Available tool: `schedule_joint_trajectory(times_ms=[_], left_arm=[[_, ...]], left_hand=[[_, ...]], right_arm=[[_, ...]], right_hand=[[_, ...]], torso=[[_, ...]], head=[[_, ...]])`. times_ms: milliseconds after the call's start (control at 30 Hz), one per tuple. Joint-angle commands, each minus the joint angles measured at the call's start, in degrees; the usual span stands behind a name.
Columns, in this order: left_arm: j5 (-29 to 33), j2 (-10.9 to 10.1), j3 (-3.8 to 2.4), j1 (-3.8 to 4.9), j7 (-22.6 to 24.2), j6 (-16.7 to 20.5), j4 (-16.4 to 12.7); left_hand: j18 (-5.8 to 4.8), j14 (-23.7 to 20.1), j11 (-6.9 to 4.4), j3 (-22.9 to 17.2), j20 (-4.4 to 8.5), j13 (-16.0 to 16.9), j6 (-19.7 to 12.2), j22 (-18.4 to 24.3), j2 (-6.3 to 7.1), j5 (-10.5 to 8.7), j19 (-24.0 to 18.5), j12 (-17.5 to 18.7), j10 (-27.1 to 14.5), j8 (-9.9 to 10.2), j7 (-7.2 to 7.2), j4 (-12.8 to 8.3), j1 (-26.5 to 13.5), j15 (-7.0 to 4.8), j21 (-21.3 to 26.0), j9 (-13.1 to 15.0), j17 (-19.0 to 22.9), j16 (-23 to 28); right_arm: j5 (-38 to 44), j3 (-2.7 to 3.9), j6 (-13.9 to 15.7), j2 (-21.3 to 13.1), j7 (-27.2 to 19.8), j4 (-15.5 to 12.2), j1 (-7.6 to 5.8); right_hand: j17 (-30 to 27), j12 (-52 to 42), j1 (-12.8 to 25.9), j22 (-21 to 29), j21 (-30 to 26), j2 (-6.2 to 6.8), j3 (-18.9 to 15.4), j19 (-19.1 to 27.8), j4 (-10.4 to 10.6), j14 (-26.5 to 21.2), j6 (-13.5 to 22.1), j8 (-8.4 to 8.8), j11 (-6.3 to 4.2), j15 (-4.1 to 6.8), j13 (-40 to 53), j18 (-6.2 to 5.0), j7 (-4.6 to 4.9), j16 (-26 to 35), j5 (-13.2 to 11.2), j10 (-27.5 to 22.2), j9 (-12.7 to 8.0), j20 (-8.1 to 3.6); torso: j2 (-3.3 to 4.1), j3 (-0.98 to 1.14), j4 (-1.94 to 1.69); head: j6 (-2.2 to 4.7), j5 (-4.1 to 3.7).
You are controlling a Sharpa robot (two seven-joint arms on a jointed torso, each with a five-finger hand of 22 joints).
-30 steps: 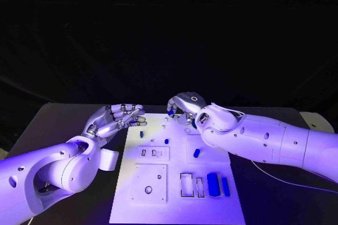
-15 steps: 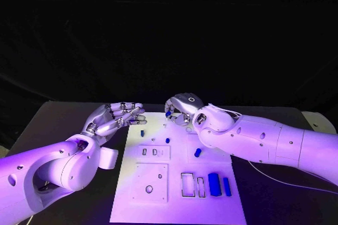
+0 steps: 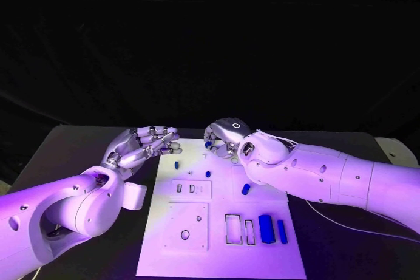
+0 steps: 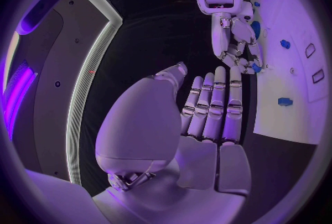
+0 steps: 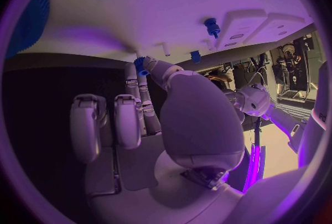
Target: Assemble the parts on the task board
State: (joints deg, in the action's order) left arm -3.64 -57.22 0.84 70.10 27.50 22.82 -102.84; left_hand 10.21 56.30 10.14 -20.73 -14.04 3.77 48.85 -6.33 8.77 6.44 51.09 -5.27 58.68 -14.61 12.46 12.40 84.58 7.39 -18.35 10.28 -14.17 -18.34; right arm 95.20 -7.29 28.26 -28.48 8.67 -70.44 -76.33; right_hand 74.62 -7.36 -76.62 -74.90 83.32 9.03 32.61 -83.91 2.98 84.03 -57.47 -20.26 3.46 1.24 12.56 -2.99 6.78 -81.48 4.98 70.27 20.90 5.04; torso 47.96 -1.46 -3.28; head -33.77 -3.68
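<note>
Head view: the task board (image 3: 219,243) lies in the middle of the black table (image 3: 79,146). Blue parts rest on it: two upright bars (image 3: 272,228) near the slots on my right, an oval piece (image 3: 246,189) at mid-board, and two small pieces (image 3: 192,169) toward the far end. My right hand (image 3: 225,138) hovers over the board's far edge, pinching a small blue part (image 5: 141,63) between its fingertips (image 5: 149,62); the other fingers are curled alongside. My left hand (image 3: 147,145) sits beside the board's far left corner, holding nothing, fingers together and bent slightly, thumb apart.
</note>
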Motion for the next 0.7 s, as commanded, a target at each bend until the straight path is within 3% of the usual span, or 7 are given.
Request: schedule_joint_trajectory(times_ms=[33,367,500,700], left_arm=[[-0.2,0.0,-0.05,0.12,0.5,-1.1,-0.2],[-0.2,0.0,-0.05,0.21,0.5,-1.1,-0.2],[-0.2,0.0,-0.05,0.24,0.5,-1.2,-0.2],[-0.2,-0.1,-0.05,0.28,0.4,-1.3,-0.2]], left_hand=[[0.31,-0.2,0.25,-0.4,-0.03,0.0,-0.3,0.1,0.26,-0.38,0.4,0.2,0.0,0.2,1.12,0.0,-0.1,0.27,-0.3,-0.1,-0.1,0.3],[0.31,-0.2,0.26,-0.4,-0.03,0.0,-0.3,0.1,0.28,-0.39,0.4,0.3,0.0,0.2,1.12,0.0,-0.1,0.28,-0.2,-0.1,-0.1,0.3],[0.30,-0.2,0.27,-0.5,-0.04,0.0,-0.3,0.1,0.30,-0.39,0.4,0.3,0.0,0.3,1.13,-0.1,-0.1,0.29,-0.2,-0.1,-0.1,0.3],[0.30,-0.2,0.27,-0.5,-0.04,0.0,-0.3,0.1,0.30,-0.39,0.4,0.3,0.0,0.3,1.13,-0.1,-0.1,0.29,-0.2,-0.1,-0.1,0.3]], right_arm=[[0.1,-0.08,-2.1,0.2,-0.2,0.4,0.15],[-0.4,-0.10,-2.1,1.2,-0.3,2.0,0.26],[-0.6,-0.10,-2.0,1.6,-0.5,2.6,0.29],[-0.7,-0.11,-1.6,1.5,-0.6,2.4,0.31]], right_hand=[[0.0,-0.2,-0.2,-4.3,0.0,-0.59,0.3,-0.2,0.0,3.1,0.1,-0.18,-0.18,-0.18,0.1,0.58,-0.05,-0.2,0.3,-0.4,2.6,-0.09],[-0.2,0.3,0.4,-3.9,-0.4,-0.27,0.5,0.1,0.4,3.0,1.2,0.26,0.22,-0.50,0.2,0.47,0.30,-0.2,-0.1,-1.7,2.8,0.17],[-0.3,1.4,1.6,-2.5,-1.4,1.12,0.9,1.0,1.2,2.9,4.7,2.52,1.35,-1.47,0.3,0.14,1.55,-0.3,-1.3,-4.2,2.5,0.98],[-2.0,2.8,2.8,1.2,-4.1,3.22,0.5,3.3,2.1,2.3,8.0,5.32,2.37,-2.39,-0.1,-0.74,2.43,0.5,-1.5,-8.1,2.0,1.91]], torso=[[0.03,-0.01,-0.09],[0.10,0.00,-0.04],[0.11,-0.04,-0.07],[0.11,-0.01,0.06]], head=[[-0.08,-0.04],[-0.04,0.05],[-0.02,0.00],[0.00,0.18]])
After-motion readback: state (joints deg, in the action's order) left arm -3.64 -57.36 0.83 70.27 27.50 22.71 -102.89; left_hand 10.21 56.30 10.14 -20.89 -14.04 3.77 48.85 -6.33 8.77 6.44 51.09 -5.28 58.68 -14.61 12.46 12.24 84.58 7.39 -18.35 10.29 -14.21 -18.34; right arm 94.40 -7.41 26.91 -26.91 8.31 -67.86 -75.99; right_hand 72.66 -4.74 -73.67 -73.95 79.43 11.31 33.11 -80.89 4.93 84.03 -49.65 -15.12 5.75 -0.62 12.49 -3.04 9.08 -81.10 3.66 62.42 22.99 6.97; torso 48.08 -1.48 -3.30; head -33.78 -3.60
